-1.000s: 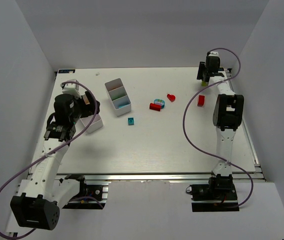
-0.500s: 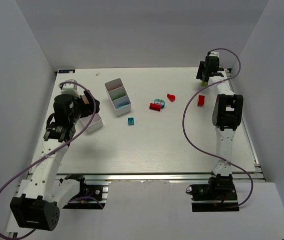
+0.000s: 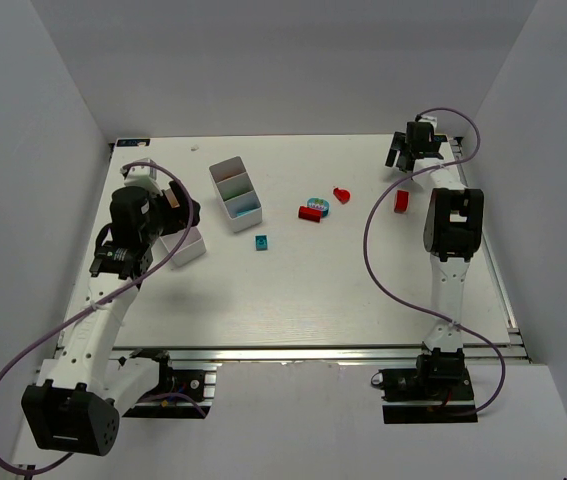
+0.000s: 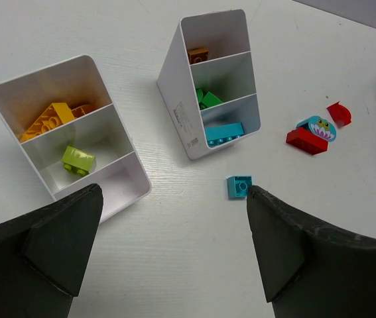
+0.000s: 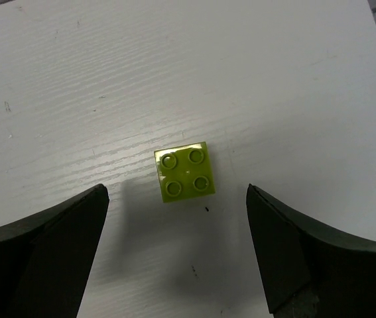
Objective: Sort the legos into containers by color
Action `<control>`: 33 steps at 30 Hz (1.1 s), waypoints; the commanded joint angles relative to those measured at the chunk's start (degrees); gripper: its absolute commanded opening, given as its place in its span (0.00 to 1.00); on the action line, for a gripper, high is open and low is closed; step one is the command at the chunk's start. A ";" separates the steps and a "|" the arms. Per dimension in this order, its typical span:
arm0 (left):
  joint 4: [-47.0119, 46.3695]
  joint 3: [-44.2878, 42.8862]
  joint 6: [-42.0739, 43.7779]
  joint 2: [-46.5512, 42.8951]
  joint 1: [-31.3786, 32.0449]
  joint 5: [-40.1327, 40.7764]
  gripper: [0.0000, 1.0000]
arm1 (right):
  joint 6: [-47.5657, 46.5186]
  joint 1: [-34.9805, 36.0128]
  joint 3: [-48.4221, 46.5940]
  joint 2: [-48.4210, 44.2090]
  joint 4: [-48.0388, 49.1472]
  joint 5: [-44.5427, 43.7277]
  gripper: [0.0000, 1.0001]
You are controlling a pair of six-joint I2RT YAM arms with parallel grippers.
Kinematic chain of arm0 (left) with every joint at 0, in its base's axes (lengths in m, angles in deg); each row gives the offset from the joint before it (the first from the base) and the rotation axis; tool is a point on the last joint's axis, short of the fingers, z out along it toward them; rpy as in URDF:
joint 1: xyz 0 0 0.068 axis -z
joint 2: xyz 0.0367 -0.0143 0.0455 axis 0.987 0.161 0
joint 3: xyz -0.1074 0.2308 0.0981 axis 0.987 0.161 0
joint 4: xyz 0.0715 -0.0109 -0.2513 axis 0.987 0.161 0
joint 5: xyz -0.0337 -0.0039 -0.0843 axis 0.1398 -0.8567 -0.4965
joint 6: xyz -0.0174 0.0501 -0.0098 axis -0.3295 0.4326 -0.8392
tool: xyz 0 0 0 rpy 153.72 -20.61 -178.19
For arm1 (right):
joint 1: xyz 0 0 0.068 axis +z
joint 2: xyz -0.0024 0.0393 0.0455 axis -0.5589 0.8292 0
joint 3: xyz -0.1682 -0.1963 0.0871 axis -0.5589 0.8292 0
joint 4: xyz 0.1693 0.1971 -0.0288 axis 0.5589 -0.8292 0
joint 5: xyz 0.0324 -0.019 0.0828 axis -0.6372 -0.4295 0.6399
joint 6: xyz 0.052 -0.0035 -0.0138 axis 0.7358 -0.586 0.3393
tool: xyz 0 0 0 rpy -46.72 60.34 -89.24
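Right gripper (image 5: 176, 195) released, jaws wide, over lime brick (image 5: 184, 171) lying studs-up on tabletop (image 5: 75, 79), not touching. Left gripper (image 4: 174, 193) released, empty, above bins (image 4: 174, 89).

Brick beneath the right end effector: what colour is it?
The brick is lime green, seen best in the right wrist view.

Two white bins (image 4: 176, 93), three compartments each. Between the left fingers (image 4: 55, 245): one teal square (image 4: 239, 186). Beyond them: three red pieces (image 4: 305, 140), one round multicoloured piece (image 4: 317, 127). Between the right fingers (image 5: 48, 245): one lime brick (image 5: 184, 171). Binned: one lime block (image 4: 78, 159), one teal bar (image 4: 224, 131), one brown brick (image 4: 198, 54). The yellow and green counts are unclear.
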 commanded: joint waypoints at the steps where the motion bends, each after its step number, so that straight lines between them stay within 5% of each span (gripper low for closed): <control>1: -1.00 -0.99 -0.05 -0.04 -0.31 0.33 0.98 | 1.18 0.28 -0.44 -1.07 1.31 -3.53 0.89; 15: 1.28 -1.78 0.04 -0.92 -0.31 2.79 0.98 | 2.06 -2.27 -21.00 10.35 -11.52 5.70 0.89; 26: 1.99 -0.81 -0.92 -2.15 -0.31 4.02 0.98 | 4.44 -3.94 -20.57 10.44 -13.02 13.26 0.89; 33: 1.37 -1.87 -0.66 -0.22 -0.31 3.67 0.98 | 5.76 -4.12 -20.40 10.71 -13.90 14.49 0.62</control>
